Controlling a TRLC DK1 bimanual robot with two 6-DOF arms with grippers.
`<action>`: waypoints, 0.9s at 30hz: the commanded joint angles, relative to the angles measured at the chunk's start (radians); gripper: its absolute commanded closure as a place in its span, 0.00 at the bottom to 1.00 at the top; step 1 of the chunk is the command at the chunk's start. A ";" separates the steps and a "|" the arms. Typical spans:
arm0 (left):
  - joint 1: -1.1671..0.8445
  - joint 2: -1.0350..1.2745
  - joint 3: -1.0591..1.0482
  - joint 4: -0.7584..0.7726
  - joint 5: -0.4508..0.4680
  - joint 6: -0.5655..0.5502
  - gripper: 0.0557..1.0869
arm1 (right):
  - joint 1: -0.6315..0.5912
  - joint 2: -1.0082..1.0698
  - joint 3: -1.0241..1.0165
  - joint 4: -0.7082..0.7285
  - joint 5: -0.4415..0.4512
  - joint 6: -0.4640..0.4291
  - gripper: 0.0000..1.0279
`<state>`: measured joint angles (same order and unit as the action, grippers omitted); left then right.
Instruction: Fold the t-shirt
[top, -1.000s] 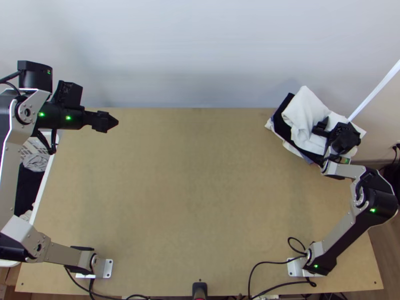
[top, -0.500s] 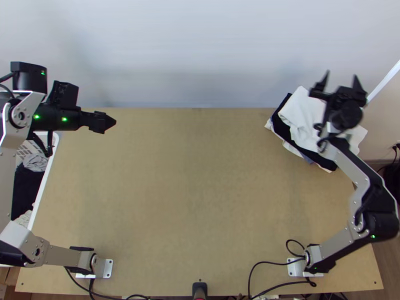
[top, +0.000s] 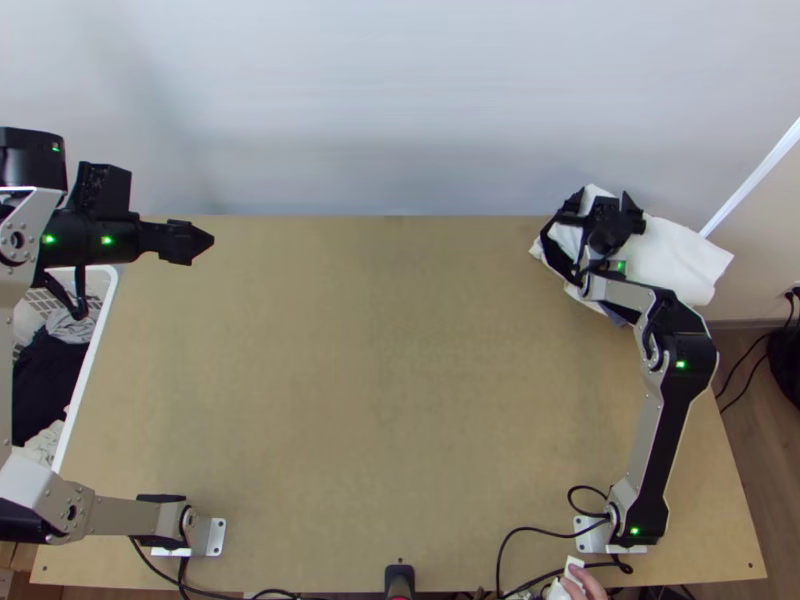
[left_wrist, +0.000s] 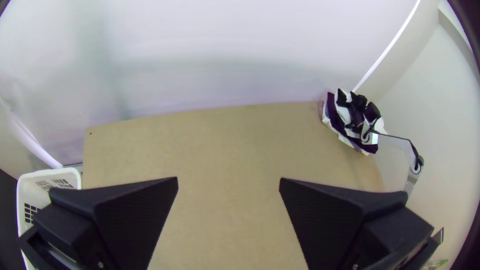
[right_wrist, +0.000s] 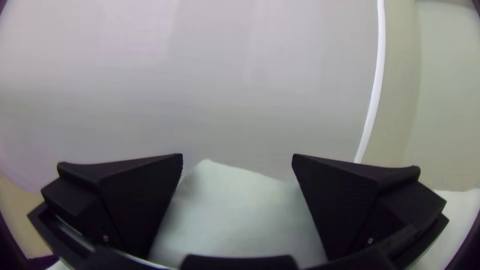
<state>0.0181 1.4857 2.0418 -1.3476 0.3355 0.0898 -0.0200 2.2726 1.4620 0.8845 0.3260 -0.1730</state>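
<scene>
Two pincers stand wide open. The left pincer (top: 206, 242), near the surface's (top: 390, 400) far left corner, holds nothing between its spread fingers. The right pincer (top: 605, 201) is over the white cloth (top: 678, 262) atop the pile at the far right corner, fingers well apart — cloth shows between them, unclamped — though I cannot tell if they touch it.
</scene>
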 joint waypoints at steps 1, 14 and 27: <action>0.011 -0.028 -0.002 -0.024 -0.004 -0.001 0.04 | -0.018 0.053 0.032 0.001 0.027 -0.006 0.04; 0.014 -0.091 -0.012 0.123 -0.085 -0.056 0.04 | -0.055 -0.358 -0.144 -0.062 0.039 0.000 0.04; -0.001 -0.490 -0.456 0.874 -0.517 -0.055 0.04 | -0.110 -1.162 -0.235 -0.326 -0.128 0.032 0.04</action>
<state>0.0174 1.0767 1.6825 -0.5751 -0.1013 0.0303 -0.1257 1.2297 1.2591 0.5766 0.2184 -0.1497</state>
